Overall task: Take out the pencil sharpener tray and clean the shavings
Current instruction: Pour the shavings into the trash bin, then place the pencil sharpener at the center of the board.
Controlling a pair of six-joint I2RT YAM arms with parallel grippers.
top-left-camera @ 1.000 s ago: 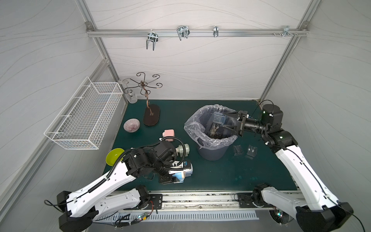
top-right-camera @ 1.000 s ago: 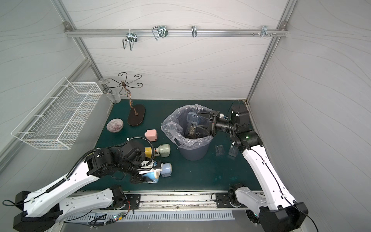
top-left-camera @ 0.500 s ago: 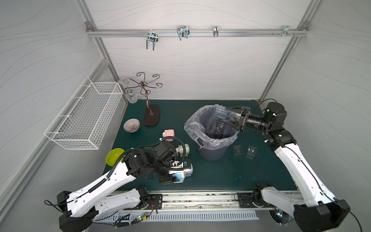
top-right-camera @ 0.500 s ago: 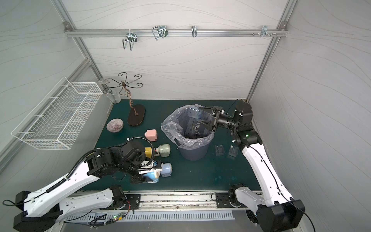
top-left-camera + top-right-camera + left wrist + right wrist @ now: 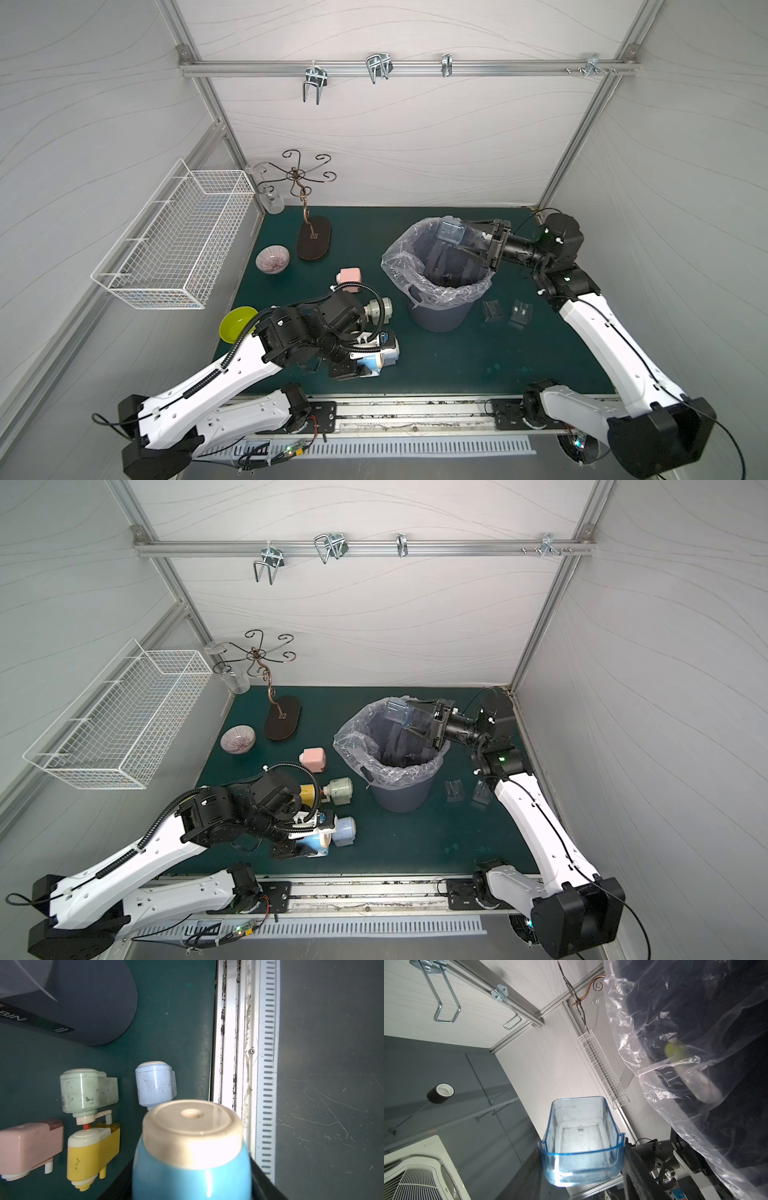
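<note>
Right jaws pinch the blue tray over the lined bin; left jaws apparently clamp the blue sharpener.

Top views evenly lit, soft shadows, fisheye bending at edges. Left wrist view: 3 o'clock rail blows out white, blue sharpener blurry up close.

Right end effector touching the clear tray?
Touching. Right wrist view: right end effector clamps both sides of the clear tray, held above the bin.
</note>
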